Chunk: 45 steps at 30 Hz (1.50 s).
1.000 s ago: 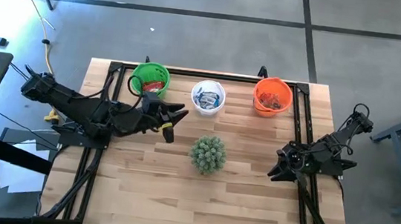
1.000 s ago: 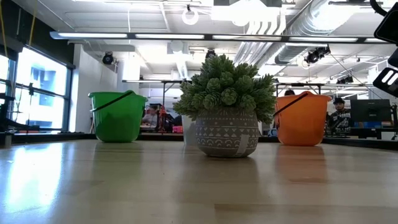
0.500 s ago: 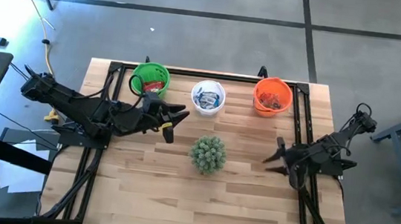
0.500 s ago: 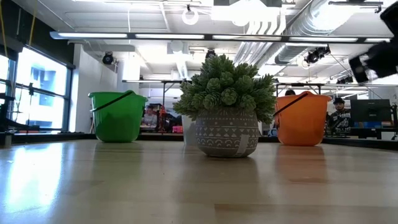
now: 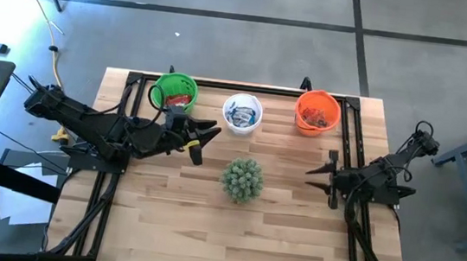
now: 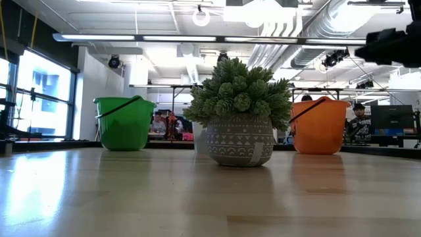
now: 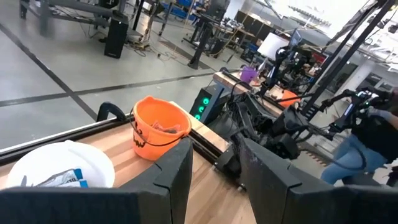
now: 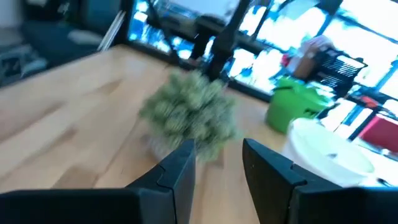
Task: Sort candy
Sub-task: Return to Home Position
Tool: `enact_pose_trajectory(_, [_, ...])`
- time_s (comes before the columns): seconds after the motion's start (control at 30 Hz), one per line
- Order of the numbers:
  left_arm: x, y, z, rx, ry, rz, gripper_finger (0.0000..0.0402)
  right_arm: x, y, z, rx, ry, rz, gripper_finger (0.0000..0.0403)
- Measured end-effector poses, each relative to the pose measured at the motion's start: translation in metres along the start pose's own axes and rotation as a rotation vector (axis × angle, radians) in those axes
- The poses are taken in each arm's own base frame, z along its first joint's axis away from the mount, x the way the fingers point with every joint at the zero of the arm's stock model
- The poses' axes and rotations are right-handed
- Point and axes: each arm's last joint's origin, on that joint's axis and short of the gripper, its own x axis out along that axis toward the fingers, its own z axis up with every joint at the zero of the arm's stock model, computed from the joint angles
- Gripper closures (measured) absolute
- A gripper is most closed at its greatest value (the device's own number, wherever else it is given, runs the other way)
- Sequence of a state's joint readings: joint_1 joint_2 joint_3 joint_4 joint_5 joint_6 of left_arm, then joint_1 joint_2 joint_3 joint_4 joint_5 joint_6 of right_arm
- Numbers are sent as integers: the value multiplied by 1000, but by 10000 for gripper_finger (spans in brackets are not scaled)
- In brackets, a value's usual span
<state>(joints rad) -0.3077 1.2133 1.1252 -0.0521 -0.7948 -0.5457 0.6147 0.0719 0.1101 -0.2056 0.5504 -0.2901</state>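
High view: on the tabletop (image 5: 275, 230) three containers stand in a row along the upper edge. The green bucket (image 5: 169, 83) at upper left holds red candy (image 5: 181, 99). The white bowl (image 5: 244, 98) in the middle holds blue-and-white candy (image 5: 240, 115). The orange bucket (image 5: 319, 93) at upper right holds wrapped candy (image 5: 315, 116). A plant (image 5: 242, 179) stands at centre. The left tool (image 5: 204, 142) hovers left of the plant, fingers apart and empty. The right tool (image 5: 311, 179) sits right of it, fingers splayed, empty.

Low view: the plant's pot fills the centre, a bucket on either side, their contents hidden.

Left wrist view: the orange bucket is up and left of the gap between the spread fingers.

Right wrist view: parted fingers frame the plant.
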Motion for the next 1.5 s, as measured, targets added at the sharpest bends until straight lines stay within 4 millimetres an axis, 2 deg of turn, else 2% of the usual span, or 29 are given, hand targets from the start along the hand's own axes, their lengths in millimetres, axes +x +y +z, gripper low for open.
enact_pose_trajectory(0.13, [0, 0, 0, 0, 0, 0, 280, 0, -2, 5, 33, -45, -30, 274])
enact_pose_trajectory(0.63, [4, 4, 2, -15, -9, 19, 280, 0, -1, 2, 37, -51, -30, 274])
enact_pose_trajectory(0.9, [3, 3, 3, -41, -20, 12, 280, 2, 2, -1, 133, -209, -61, 274])
enact_pose_trajectory(1.3, [3, 2, 4, -48, -29, 12, 280, 2, 2, -1, 133, -209, -57, 274])
enact_pose_trajectory(1.5, [3, 5, 6, -24, -86, 109, 280, 3, 2, -2, 130, -204, -56, 274])
